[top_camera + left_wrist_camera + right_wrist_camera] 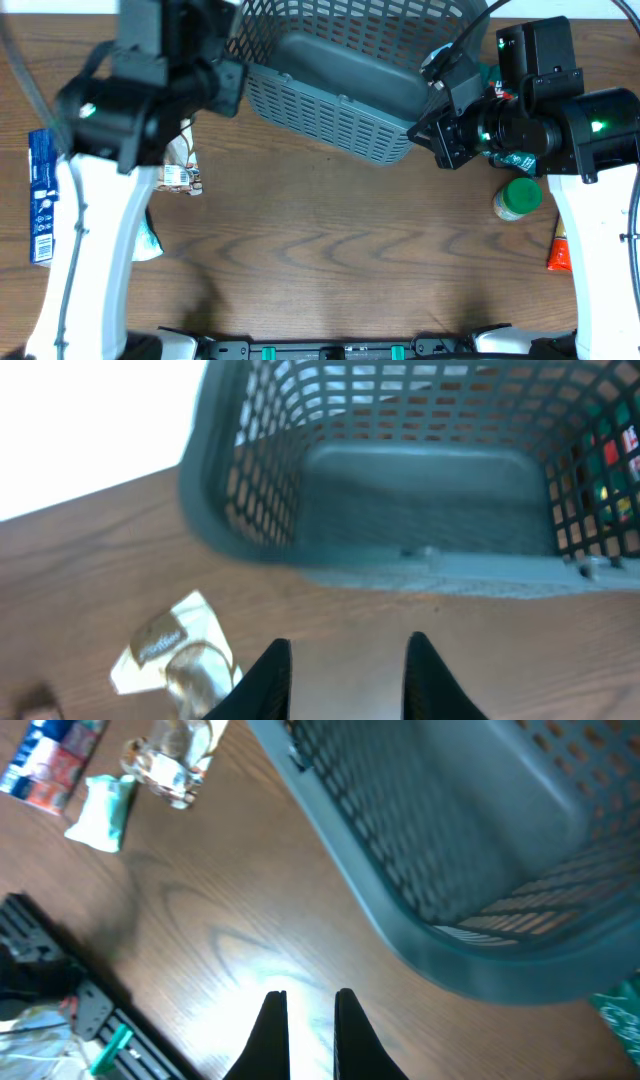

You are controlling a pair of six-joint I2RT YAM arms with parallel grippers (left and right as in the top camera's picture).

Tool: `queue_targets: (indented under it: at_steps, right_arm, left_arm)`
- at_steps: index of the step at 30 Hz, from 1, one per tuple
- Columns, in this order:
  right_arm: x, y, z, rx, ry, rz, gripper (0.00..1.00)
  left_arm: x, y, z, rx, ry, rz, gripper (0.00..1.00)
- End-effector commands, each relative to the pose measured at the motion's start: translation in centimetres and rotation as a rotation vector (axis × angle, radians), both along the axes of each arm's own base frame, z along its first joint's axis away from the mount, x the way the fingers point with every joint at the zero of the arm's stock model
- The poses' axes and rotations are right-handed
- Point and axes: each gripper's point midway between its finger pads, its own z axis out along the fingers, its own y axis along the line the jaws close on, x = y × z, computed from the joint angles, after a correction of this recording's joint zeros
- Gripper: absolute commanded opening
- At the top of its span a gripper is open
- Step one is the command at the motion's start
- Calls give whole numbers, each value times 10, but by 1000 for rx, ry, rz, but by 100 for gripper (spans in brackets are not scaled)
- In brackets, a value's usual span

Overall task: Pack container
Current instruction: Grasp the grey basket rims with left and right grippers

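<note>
The left gripper (347, 645) hovers near the left end of the container (330, 125), jaws partly open with only bare table between them; it holds nothing. The right gripper (310, 995) is partly open and empty by the container's right end. The container sits at the far middle of the table, its floor bare as far as shows. A clear packet (182, 170), a blue packet (42, 195) and a green-lidded jar (518, 197) lie outside it, so packing seems not yet begun.
</note>
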Motion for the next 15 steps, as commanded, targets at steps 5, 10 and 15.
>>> queue_targets:
  at_steps: [5, 10, 15]
  right_arm:
    - [13, -7, -13, -103, -21, 36, 1]
    - [21, -5, -29, -131, 10, 80, 1]
    - [27, -2, -47, -159, 53, 132, 1]
  left_arm:
    - [36, -16, -17, 36, -19, -35, 15]
    - [50, -21, -26, 60, -26, -58, 15]
    - [60, -24, -30, 80, -42, -80, 13]
